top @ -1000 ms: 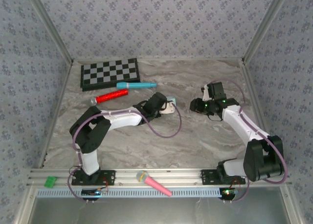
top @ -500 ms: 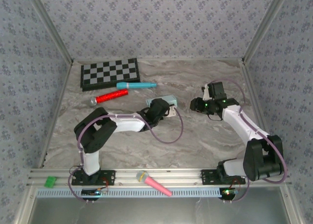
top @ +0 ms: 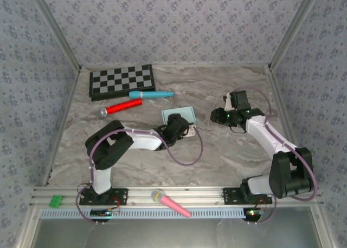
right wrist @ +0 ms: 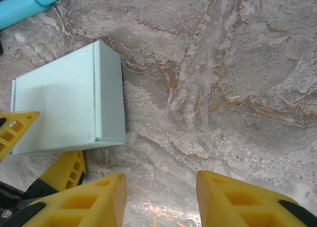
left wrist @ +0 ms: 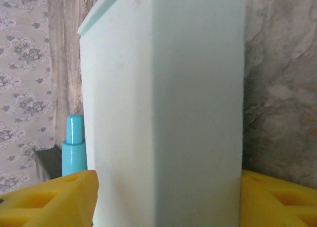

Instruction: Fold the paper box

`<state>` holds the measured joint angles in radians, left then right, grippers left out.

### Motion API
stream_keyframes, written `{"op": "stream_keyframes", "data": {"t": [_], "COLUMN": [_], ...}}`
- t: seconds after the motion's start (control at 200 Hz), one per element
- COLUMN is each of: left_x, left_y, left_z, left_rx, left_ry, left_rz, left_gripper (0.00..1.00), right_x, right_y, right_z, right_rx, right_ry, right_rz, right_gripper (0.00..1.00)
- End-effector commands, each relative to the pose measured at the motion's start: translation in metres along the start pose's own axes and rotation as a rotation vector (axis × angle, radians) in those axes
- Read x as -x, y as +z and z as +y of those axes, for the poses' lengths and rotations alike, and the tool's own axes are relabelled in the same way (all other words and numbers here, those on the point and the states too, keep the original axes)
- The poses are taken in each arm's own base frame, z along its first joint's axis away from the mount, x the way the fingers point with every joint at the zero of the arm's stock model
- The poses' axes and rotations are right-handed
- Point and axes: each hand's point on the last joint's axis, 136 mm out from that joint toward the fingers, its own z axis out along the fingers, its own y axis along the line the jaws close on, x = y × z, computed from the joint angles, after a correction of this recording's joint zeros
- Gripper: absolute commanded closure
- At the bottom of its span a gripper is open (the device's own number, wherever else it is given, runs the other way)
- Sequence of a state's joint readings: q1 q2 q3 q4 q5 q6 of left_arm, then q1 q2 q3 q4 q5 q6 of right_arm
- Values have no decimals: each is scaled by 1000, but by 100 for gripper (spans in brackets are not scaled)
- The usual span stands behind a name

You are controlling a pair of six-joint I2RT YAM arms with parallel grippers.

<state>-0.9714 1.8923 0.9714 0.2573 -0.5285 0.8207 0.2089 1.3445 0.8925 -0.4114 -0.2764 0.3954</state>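
No legible text, label, brand or number anywhere; paper box [right wrist: 59, 108] faces unprinted.

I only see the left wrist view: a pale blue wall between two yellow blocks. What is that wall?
Observer: A small folded box, lying flat on the table.
Operator: And the blue stick behind it?
Observer: A pen, lying near a checkerboard.
Operator: Is the other arm holding the box?
Observer: No. The right end effector hangs open over bare table beside it.
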Motion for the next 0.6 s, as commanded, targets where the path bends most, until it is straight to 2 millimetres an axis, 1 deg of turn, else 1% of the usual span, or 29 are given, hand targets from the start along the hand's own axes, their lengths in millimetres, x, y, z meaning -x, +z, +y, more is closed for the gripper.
{"op": "stream_keyframes", "data": {"t": [0.0, 0.115, 0.135, 0.14, 0.145, 0.16, 0.25, 0.42, 0.54, 0.6], "left_x": [-4, -2, -1, -1, 0, 0, 6, 15, 13, 7], "left_y": [-2, -6, -8, -8, -8, -10, -20, -44, -62, -67], "left_z": [-24, -25, -26, -26, -26, -26, -26, -11, 12, 28], "left_rx": [-95, -119, -129, -132, -133, -137, -184, -231, -224, -194], "left_ry": [5, -5, -8, -8, -8, -12, -46, -155, -267, -351], "left_rz": [-12, -29, -35, -36, -37, -41, -78, -156, -207, -215], "left_gripper": [23, 14, 9, 5, 3, 1, 0, 1, 1, 1], "right_x": [-4, -4, -4, -4, -4, -4, -4, -3, -3, -3], "right_y": [3, 3, 3, 3, 3, 3, 4, 6, 8, 10], "right_z": [-4, -4, -4, -4, -4, -4, -4, -6, -7, -8], "right_rx": [-2, -1, 0, -1, -1, -1, 1, -5, -11, -14], "right_ry": [18, 16, 15, 15, 15, 15, 16, 17, 15, 14], "right_rz": [15, 14, 13, 13, 14, 13, 16, 16, 19, 18], "right_gripper": [57, 57, 57, 57, 57, 57, 57, 57, 57, 57]}}
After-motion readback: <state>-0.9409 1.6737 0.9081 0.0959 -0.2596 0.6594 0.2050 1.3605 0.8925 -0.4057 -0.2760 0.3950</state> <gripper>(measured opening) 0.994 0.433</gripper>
